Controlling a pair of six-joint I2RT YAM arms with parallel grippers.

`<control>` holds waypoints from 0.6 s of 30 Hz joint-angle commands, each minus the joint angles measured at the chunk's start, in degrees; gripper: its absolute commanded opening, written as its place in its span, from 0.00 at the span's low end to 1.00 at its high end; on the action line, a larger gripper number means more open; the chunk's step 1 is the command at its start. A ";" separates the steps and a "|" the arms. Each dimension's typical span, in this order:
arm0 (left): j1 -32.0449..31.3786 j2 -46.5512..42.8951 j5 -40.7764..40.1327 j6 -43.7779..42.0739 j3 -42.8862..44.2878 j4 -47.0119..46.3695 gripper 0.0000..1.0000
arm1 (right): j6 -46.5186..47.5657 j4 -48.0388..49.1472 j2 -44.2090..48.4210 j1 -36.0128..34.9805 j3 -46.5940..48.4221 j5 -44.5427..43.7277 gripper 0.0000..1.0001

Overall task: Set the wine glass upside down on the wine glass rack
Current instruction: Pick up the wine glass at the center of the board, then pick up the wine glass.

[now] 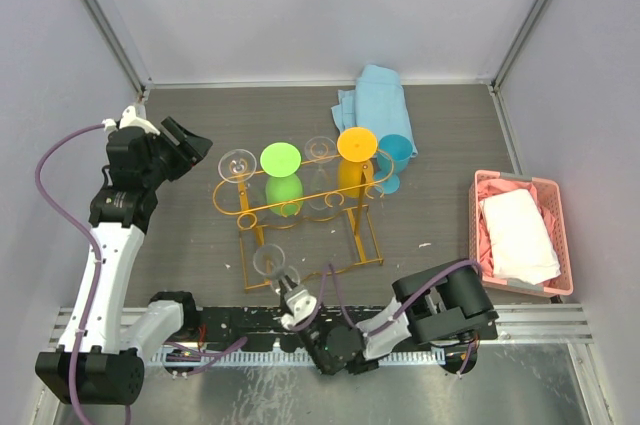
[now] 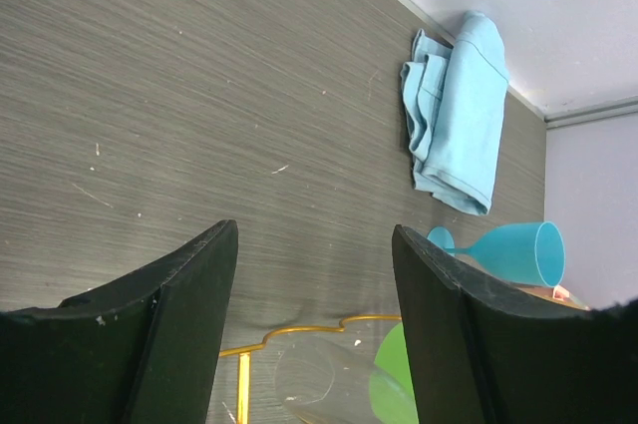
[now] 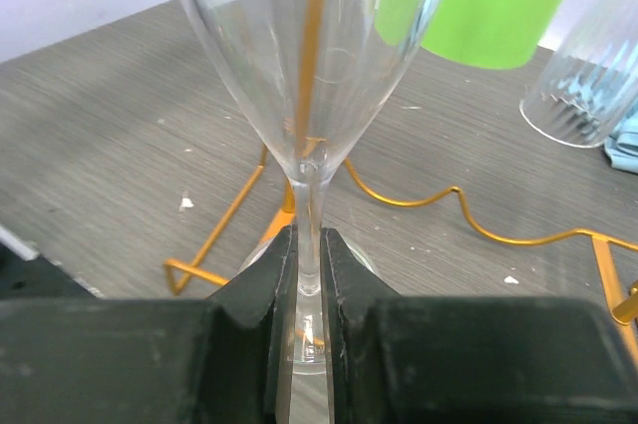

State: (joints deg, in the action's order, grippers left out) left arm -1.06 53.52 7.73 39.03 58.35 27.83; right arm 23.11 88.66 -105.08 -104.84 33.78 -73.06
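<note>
A clear wine glass (image 1: 268, 262) is held bowl-up in the air by the rack's front, and my right gripper (image 1: 291, 297) is shut on its stem. In the right wrist view both pads pinch the stem (image 3: 310, 244) under the bowl (image 3: 299, 45), with the right gripper (image 3: 310, 264) low in the frame. The orange-gold wine glass rack (image 1: 300, 207) stands mid-table with a clear (image 1: 237, 163), a green (image 1: 280, 158), another clear (image 1: 320, 150) and an orange glass (image 1: 356, 144) hanging upside down. My left gripper (image 1: 190, 150) hovers open left of the rack, nothing between its fingers (image 2: 314, 234).
A blue glass (image 2: 513, 254) stands upright by the rack's right end. A folded light-blue cloth (image 1: 375, 105) sits at the back. A pink basket (image 1: 515, 181) holding a white cloth stands at the right edge. Grey walls close in the table.
</note>
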 commanded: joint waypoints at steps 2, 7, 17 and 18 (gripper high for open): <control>-0.17 -1.57 -0.23 -0.94 1.73 -1.77 0.65 | 10.39 8.91 4.19 -6.53 7.16 -2.97 0.01; -0.21 -2.26 -0.22 -1.00 1.87 -1.47 0.65 | 16.99 8.90 6.89 -13.12 11.82 -4.07 0.01; -0.17 -5.26 -0.63 -1.72 3.55 1.49 0.66 | 38.15 8.96 8.86 -27.19 28.73 -3.61 0.01; -0.17 -5.61 -0.77 -1.88 3.83 1.93 0.66 | 40.20 8.95 8.92 -28.28 30.77 -3.44 0.01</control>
State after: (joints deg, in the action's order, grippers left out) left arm -1.08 50.06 7.73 38.87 58.81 29.43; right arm 52.25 88.66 -100.12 -129.38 57.06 -78.13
